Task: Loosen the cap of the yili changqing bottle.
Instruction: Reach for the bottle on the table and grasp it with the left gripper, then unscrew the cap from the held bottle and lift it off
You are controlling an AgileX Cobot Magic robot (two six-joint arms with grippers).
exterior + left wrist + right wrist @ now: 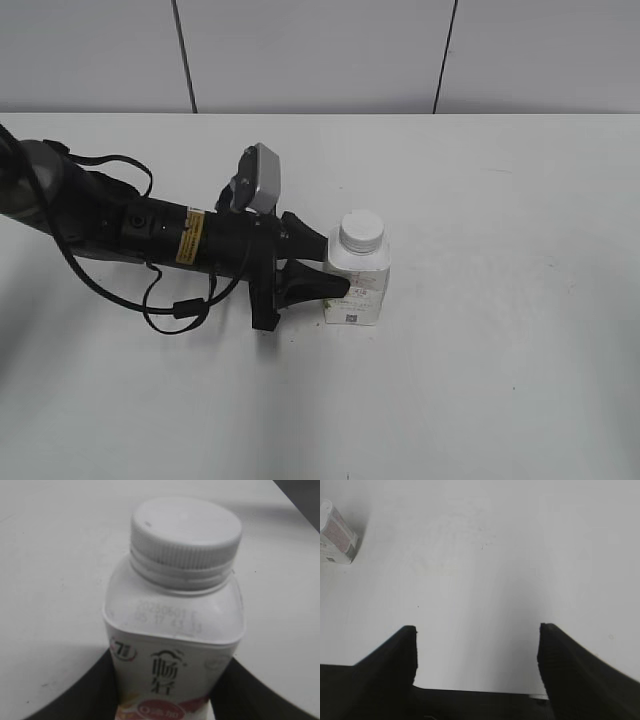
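Observation:
The yili changqing bottle (360,287) stands upright on the white table, with its white ribbed cap (360,232) screwed on. My left gripper (328,264) reaches in from the left and is shut on the bottle's body below the shoulders. In the left wrist view the black fingers (167,692) press both sides of the bottle (175,625), and the cap (186,535) is free above them. My right gripper (477,652) is open and empty over bare table. The bottle (336,534) shows at the top left corner of the right wrist view. The right arm is outside the exterior view.
The white table (500,380) spreads wide around the bottle. A grey panelled wall (320,50) rises behind its far edge. The left arm's cable (170,305) loops over the table at the left.

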